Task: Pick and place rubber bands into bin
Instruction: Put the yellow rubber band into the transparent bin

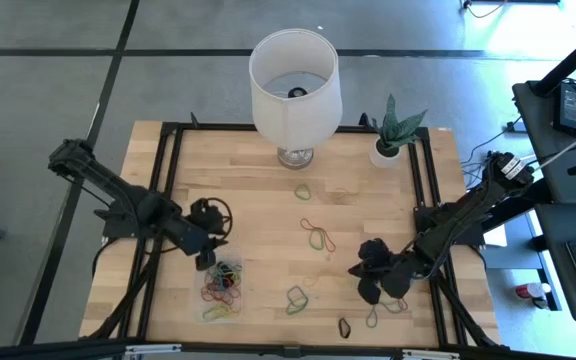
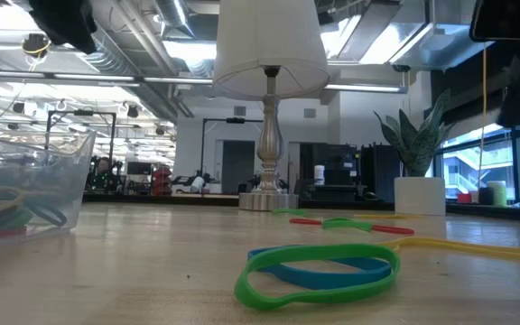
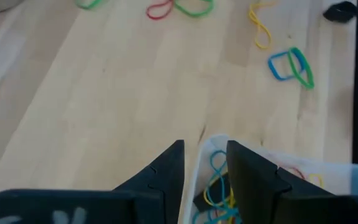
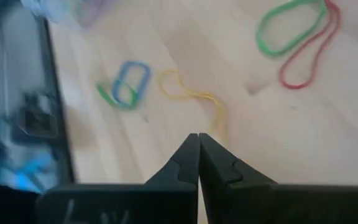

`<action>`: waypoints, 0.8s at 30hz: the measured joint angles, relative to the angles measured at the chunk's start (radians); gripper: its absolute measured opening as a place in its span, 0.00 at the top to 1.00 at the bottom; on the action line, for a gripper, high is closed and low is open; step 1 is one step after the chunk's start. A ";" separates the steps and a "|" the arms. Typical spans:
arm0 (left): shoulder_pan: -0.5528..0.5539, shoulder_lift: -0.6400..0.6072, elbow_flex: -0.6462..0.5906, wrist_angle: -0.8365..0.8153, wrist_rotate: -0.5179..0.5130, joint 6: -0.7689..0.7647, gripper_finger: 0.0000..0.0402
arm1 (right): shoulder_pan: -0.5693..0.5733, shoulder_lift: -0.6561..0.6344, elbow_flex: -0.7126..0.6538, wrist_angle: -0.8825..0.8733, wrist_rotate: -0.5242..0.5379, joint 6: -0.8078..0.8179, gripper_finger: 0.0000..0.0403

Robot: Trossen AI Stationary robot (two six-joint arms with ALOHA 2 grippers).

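Rubber bands: mixed pile of red, orange, yellow, blue and green loops inside the bin; too tangled to count.
Bin: one clear tray, directly under the left gripper; its near wall shows at the edge of the low view with bands inside.
Left gripper: over the bin's rim, fingers parted, nothing between them; bands lie below the gap in the left wrist view.
Right gripper: low over the bare table, well apart from the bin, fingers pressed together, holding nothing.
Loose bands near right gripper: one yellow band just ahead of its fingertips; one green-and-blue pair beside that; one green band and one red band farther ahead, touching each other.
Other loose bands: one black loop and one pale loop just by the right gripper; two more farther out by the lamp.
Lamp: one, white shade, far from both grippers.
Plant pot: one, white, beside the lamp.
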 joint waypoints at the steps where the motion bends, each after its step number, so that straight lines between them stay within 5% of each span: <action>1: 0.010 -0.002 0.000 0.000 -0.002 0.000 0.72 | 0.000 0.000 0.000 -0.020 -0.014 -0.045 0.99; 14: 0.095 0.003 0.000 0.002 -0.050 -0.017 0.72 | 0.000 0.035 0.000 -0.197 -0.090 -0.533 0.87; 24: 0.105 0.003 0.000 0.006 -0.067 -0.035 0.73 | 0.000 0.136 0.000 -0.107 -0.090 -0.620 0.62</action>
